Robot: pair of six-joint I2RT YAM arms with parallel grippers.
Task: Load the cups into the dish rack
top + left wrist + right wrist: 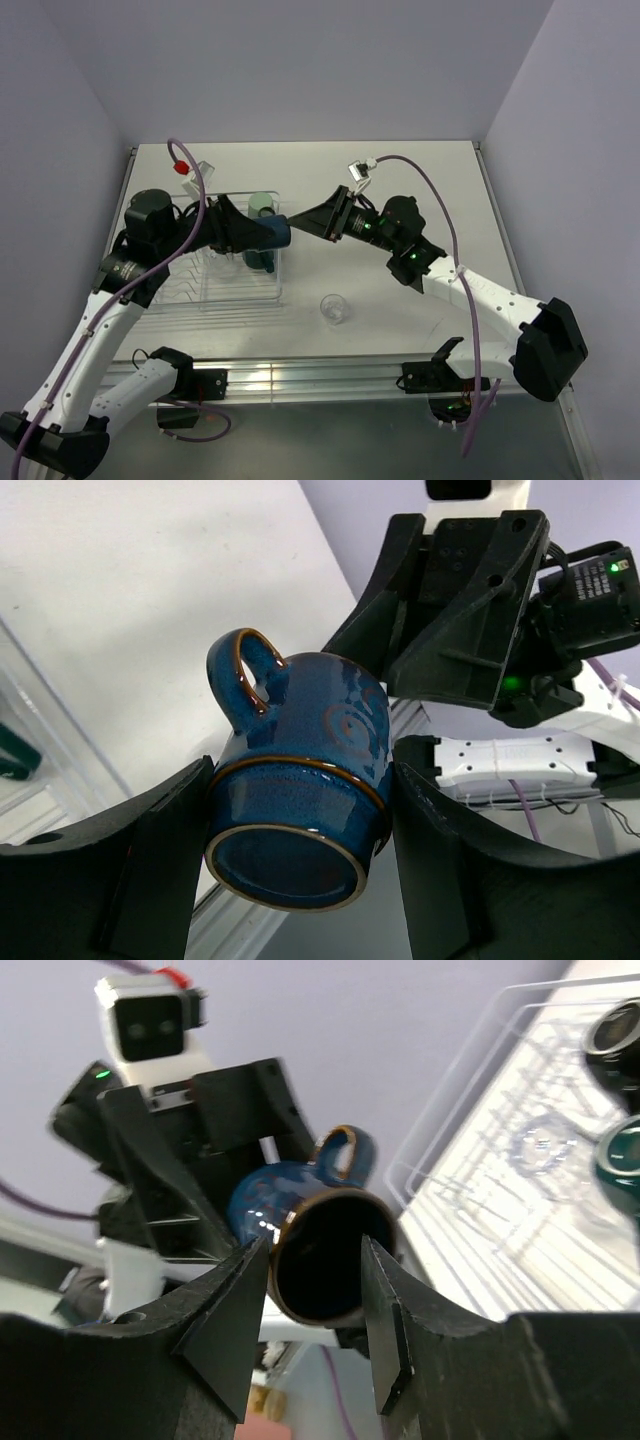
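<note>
My left gripper (262,233) is shut on the base of the navy mug (279,232) and holds it on its side in the air above the right edge of the clear dish rack (215,288). In the left wrist view the fingers (160,830) clamp the mug (300,730) by its foot, handle up. My right gripper (303,225) is open just off the mug's mouth. In the right wrist view its fingers (235,1300) flank the dark mouth (320,1260) without gripping it. A mint tumbler (262,204) and a dark green mug (258,258) stand in the rack.
A clear tumbler (335,308) stands on the table right of the rack, toward the near edge. In the right wrist view the rack (520,1190) holds a dark cup (615,1030) and a green cup (622,1155) at the far right. Walls enclose the table.
</note>
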